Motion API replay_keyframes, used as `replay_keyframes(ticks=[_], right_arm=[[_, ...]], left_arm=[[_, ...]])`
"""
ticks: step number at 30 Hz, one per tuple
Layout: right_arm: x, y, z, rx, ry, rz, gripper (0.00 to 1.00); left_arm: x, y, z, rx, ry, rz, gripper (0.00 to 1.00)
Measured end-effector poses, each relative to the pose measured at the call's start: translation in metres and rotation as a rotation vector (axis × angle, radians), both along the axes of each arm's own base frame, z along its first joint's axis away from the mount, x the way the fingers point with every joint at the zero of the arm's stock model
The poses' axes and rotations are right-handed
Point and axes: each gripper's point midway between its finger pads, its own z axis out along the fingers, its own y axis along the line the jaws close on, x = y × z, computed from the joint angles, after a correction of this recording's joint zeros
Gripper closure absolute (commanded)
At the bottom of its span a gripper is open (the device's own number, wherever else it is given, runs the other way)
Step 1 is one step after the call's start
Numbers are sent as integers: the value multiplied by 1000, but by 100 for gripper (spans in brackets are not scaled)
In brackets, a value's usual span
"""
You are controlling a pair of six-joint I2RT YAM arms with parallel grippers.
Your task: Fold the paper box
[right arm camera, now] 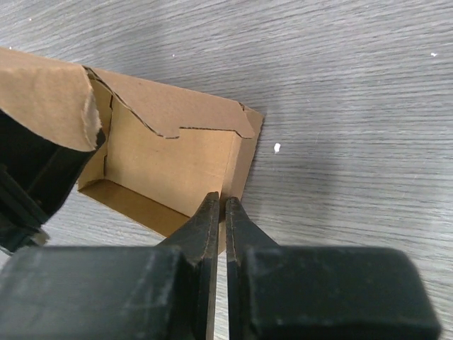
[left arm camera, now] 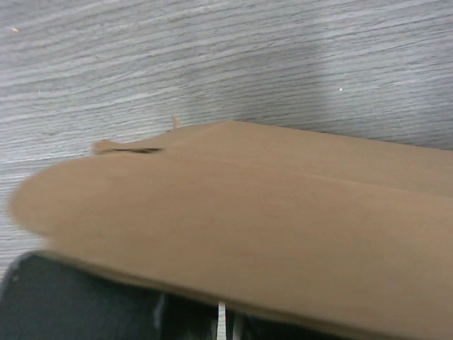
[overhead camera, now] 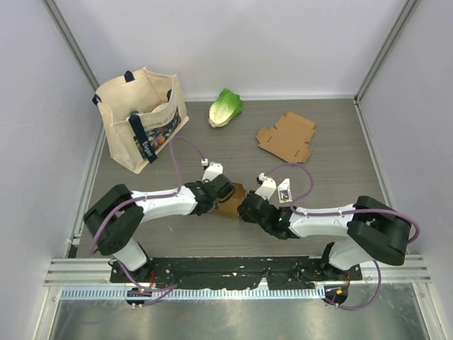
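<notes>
The paper box [overhead camera: 231, 206] is a small brown cardboard tray, partly folded, lying on the table between my two arms. In the right wrist view the box [right arm camera: 170, 159] shows its open inside and a notched back flap. My right gripper [right arm camera: 224, 203] is shut on the box's right wall, a finger on each side of it. My left gripper [overhead camera: 224, 193] meets the box from the left. In the left wrist view a blurred flap of the box [left arm camera: 248, 212] covers its fingertips, and the jaws below it look shut on that flap.
A second, flat unfolded cardboard blank [overhead camera: 287, 137] lies at the back right. A cream tote bag [overhead camera: 141, 117] stands at the back left, with a green lettuce [overhead camera: 225, 108] beside it. White walls and metal rails enclose the grey wooden table [overhead camera: 333, 177].
</notes>
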Motion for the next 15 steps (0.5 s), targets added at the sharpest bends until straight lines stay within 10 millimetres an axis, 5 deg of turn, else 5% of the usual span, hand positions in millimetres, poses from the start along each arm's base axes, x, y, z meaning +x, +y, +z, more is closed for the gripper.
replay_keyframes(ticks=[7,15], right_arm=[[6,1,-1,-7,-8,-30,100],[7,1,-1,-6,-13,-33,98]], left_arm=[[3,-3,-4,272,-90,34,100],[2,-3,-3,259,-115,35,96]])
